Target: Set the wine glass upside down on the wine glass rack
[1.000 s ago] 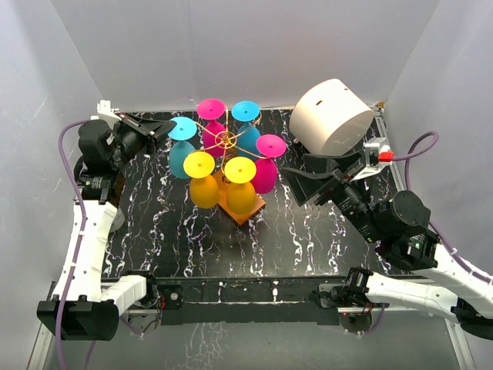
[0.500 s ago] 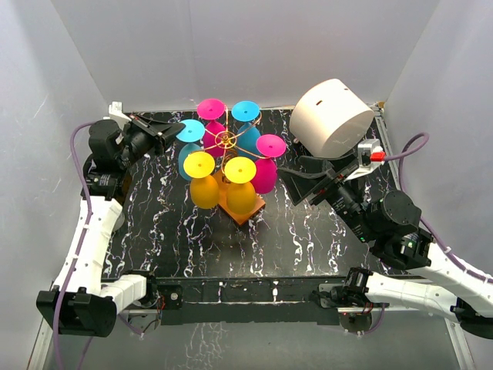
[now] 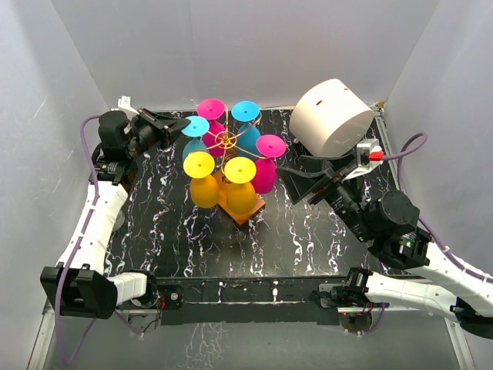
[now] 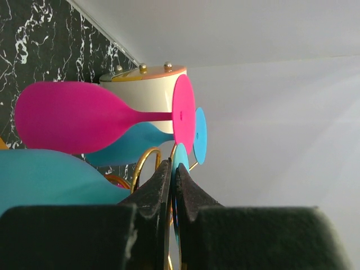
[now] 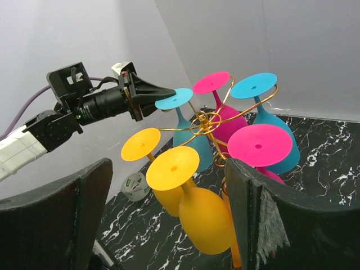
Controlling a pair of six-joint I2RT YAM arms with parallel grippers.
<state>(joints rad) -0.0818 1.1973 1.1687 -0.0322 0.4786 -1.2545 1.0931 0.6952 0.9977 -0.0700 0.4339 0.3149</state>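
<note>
The left fingers (image 4: 154,194) pinch almost shut on the thin foot of the cyan wine glass (image 3: 195,126), inverted at the far-left arm of the wine glass rack (image 3: 226,139) and seemingly light, stiff, slippery plastic, while the right fingers (image 5: 56,219) gape empty.

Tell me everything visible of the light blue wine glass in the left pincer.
The light blue wine glass looks like matte plastic: a flat round foot, a thin stem, a rounded bowl. It is upside down, foot on top, at the left side of the wine glass rack. The left pincer is shut on the foot's edge. Whether the stem sits in a wire arm is unclear.
</note>
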